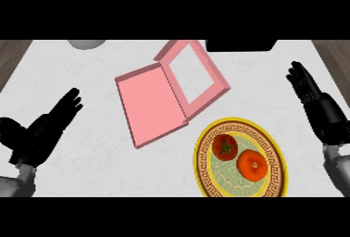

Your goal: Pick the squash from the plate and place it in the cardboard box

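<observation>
A yellow-rimmed patterned plate point(205, 159) lies at the lower middle right of the white counter. On it rest a red tomato with a green stem point(224, 146) and an orange round fruit point(252, 165). A pink flat box point(167, 90) lies open beyond the plate, its lid folded out to the upper right. My right hand point(318, 109) is open at the right edge, fingers pointing up, apart from the plate. At the left edge my left hand point(44, 127) is open too, fingers straight, and holds nothing.
A grey round object point(86, 44) sits at the counter's far edge on the left. A black block point(240, 45) stands at the far edge, right of the box. Dark flooring borders the counter on both sides.
</observation>
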